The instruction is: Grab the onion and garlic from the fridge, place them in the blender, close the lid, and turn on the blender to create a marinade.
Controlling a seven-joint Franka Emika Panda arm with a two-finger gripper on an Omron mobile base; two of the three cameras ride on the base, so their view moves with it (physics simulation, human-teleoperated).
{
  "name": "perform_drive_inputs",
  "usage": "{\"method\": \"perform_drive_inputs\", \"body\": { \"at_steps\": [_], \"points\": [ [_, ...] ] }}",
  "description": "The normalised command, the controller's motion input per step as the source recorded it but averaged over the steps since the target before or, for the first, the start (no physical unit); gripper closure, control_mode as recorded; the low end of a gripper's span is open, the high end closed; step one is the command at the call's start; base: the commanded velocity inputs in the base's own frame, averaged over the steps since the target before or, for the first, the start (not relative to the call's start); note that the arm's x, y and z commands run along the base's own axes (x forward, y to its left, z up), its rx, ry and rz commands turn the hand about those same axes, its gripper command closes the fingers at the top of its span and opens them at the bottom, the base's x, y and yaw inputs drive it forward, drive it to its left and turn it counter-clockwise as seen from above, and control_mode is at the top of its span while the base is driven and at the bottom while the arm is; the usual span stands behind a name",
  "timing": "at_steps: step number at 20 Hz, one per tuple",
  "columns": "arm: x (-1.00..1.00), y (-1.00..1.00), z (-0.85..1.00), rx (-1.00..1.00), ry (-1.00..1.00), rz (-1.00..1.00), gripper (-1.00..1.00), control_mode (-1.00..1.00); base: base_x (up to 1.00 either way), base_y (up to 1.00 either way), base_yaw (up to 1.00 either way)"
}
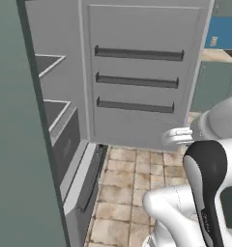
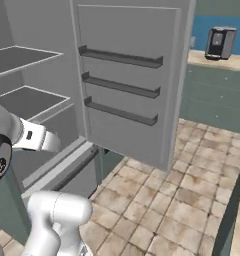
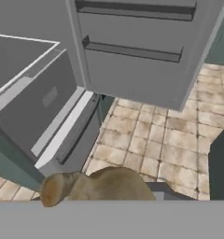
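A tan-brown lump, the garlic (image 3: 93,186), sits right at the bottom of the hand view, between the fingers of my gripper (image 3: 102,197), which is shut on it; it hides the tips. The gripper hangs over the tiled floor, outside the fridge (image 3: 34,93). The fridge stands open, with bare grey shelves (image 2: 27,100), a grey drawer box (image 3: 39,109) and a dark bar handle (image 3: 79,140) low down. The onion, the blender and the lid are out of view.
The open fridge door (image 1: 137,72) carries three dark rails and stands ahead, its edge (image 2: 174,100) toward the room. Tan floor tiles (image 2: 192,200) spread to the right. A small grey appliance (image 2: 219,42) stands on a far counter above teal cabinets (image 2: 217,95).
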Motion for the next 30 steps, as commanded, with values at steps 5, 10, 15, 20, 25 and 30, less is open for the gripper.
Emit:
{"method": "perform_drive_inputs", "body": {
  "at_steps": [5, 10, 15, 20, 25, 30],
  "points": [
    [0.0, 0.0, 0.0, 0.0, 0.0, 0.0, 1.0, 1.0, -0.65, 0.49, -0.73],
    [0.0, 0.0, 0.0, 0.0, 0.0, 0.0, 1.0, 1.0, -0.95, 0.15, -0.67],
    [0.0, 0.0, 0.0, 0.0, 0.0, 0.0, 1.0, 1.0, -0.95, -0.47, -0.52],
    [0.0, 0.0, 0.0, 0.0, 0.0, 0.0, 1.0, 1.0, -0.19, -0.99, -0.26],
    [0.0, 0.0, 0.0, 0.0, 0.0, 0.0, 1.0, 1.0, 0.03, -1.0, -0.16],
    [0.0, 0.0, 0.0, 0.0, 0.0, 0.0, 1.0, 1.0, 0.02, -1.0, -0.13]
  ]
}}
